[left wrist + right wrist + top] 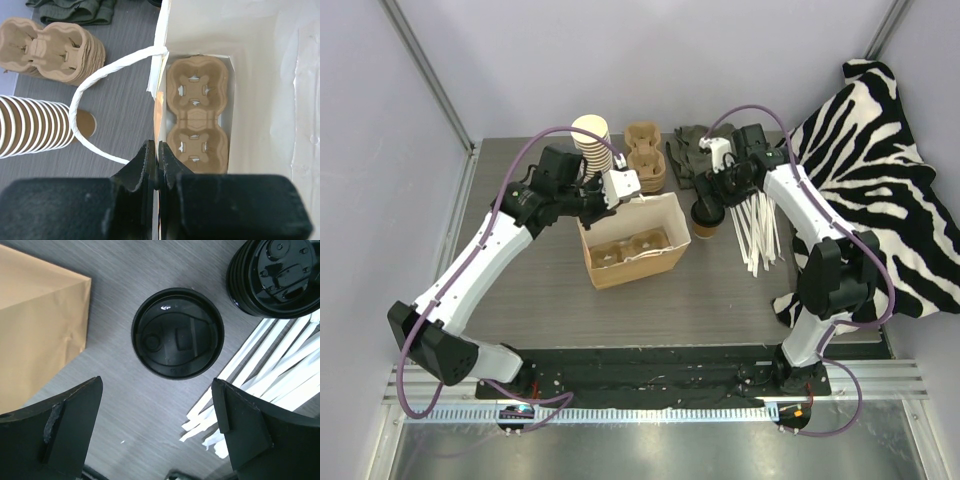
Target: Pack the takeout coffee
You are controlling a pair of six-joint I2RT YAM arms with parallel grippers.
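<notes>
Above the takeout coffee, which stands at 3 o'clock of the bag, the right gripper hangs spread wide. Grasping seems in hand, so next comes a descent around the cup. The left gripper pinches the bag's rim. Grey wood-grain table, straws at the cup's 3 o'clock, lilac walls.

No text, label, brand, number or sign can be read on anything here

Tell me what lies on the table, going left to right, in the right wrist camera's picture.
brown paper bag → takeout coffee, showing its black lid from above → stack of black lids
</notes>
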